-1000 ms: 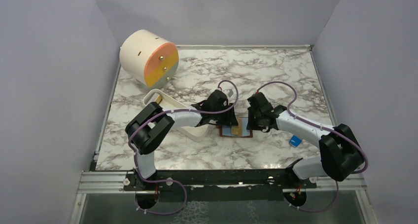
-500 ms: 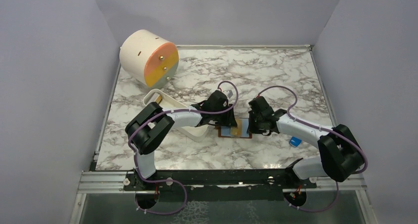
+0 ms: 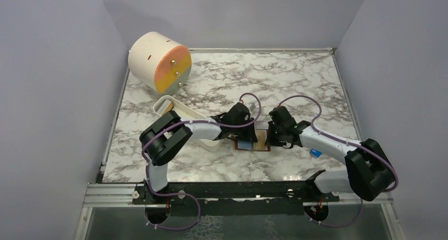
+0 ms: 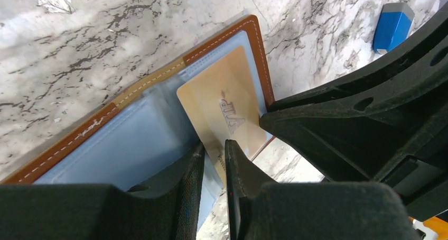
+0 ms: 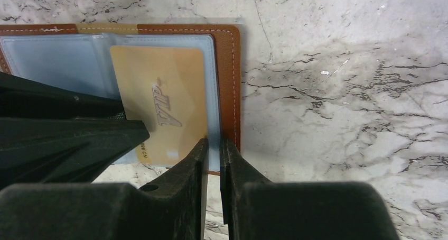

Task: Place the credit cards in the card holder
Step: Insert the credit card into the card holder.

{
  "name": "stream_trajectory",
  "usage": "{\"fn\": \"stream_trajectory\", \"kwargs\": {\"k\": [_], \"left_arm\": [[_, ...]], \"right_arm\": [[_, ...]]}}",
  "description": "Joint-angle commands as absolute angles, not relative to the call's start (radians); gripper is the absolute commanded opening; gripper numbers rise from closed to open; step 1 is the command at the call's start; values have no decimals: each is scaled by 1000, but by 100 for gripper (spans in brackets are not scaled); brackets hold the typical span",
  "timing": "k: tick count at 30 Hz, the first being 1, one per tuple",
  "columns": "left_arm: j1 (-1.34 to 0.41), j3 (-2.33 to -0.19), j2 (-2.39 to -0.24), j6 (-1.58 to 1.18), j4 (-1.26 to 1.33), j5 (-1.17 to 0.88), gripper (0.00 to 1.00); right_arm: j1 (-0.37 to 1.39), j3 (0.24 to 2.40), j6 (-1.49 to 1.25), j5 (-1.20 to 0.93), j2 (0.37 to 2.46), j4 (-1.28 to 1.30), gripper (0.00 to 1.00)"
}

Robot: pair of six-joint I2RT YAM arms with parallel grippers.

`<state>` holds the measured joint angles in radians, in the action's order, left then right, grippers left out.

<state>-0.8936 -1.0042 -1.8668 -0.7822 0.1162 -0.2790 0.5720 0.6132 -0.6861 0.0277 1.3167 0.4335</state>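
The brown card holder (image 3: 244, 145) lies open on the marble, pale blue pockets up; it also shows in the left wrist view (image 4: 253, 39) and the right wrist view (image 5: 230, 65). An orange-yellow credit card (image 3: 261, 139) lies flat on its right half (image 4: 222, 105) (image 5: 164, 92); I cannot tell whether it is inside the sleeve. My left gripper (image 3: 251, 136) (image 4: 214, 151) is nearly shut, tips down on the card's left edge. My right gripper (image 3: 271, 140) (image 5: 213, 145) is shut, tips on the holder's right pocket edge. No dark cards show.
A white oblong tray (image 3: 177, 112) stands left of the holder, under the left arm. A large cream cylinder with an orange face (image 3: 158, 62) sits at the back left. A small blue block (image 3: 316, 153) (image 4: 393, 20) lies right of the holder, beside the right arm.
Both grippers have moved toward the near edge and lower onto the holder. The orange-yellow card has shifted toward the holder's right edge.
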Motion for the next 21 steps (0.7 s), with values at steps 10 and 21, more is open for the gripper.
{"fn": "stream_trajectory", "kwargs": {"k": [10,21], "left_arm": [[-912,-1071,-1819,-758,76,-219,38],[-911,-1068,-1870,-799,111,-292,40]], "right_arm": [[569,674,-690,55,1234,505,14],[569,683,-685,75,1266,480,14]]}}
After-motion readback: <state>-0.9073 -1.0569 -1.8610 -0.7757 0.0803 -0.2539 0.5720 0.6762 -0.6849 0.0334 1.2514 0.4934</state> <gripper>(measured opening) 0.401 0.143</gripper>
